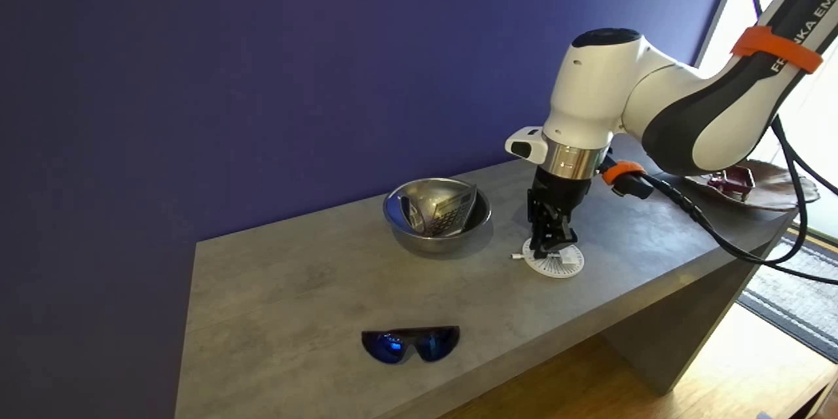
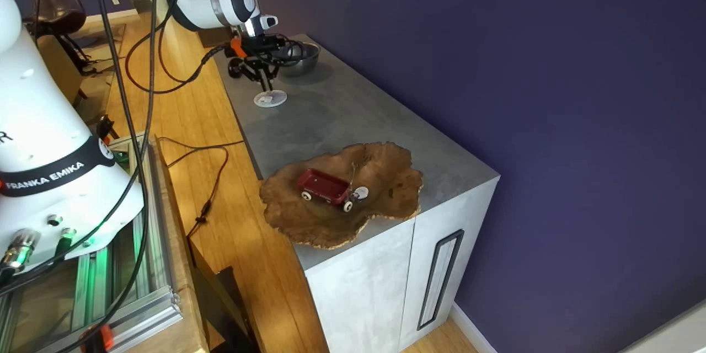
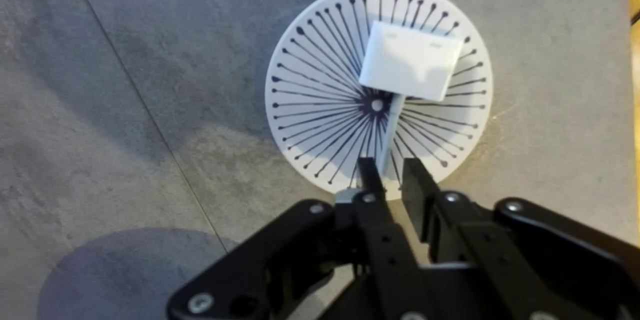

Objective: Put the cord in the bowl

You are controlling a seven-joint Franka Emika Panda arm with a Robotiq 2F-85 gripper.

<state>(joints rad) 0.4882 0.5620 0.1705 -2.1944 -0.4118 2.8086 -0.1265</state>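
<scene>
The cord (image 3: 411, 62) shows as a short white cable with a blocky white end, lying on a flat white disc (image 3: 320, 110) with dark radiating lines. It also shows in both exterior views (image 1: 569, 255) (image 2: 266, 99). A pale far end (image 1: 516, 256) sticks out past the disc's edge. My gripper (image 3: 389, 162) points down over the disc, fingers partly open. The cable runs toward the gap between the fingertips, beside the left finger, with a gap to the right one. The steel bowl (image 1: 432, 244) stands beside the gripper with a metal grater (image 1: 452, 213) in it.
Dark blue sunglasses (image 1: 411, 345) lie nearer the table's front. A brown, wavy-edged wooden dish (image 2: 397, 171) holds a small red wagon (image 2: 324, 186) at the far end of the grey tabletop (image 1: 281, 314). A purple wall (image 1: 294, 78) runs along the back.
</scene>
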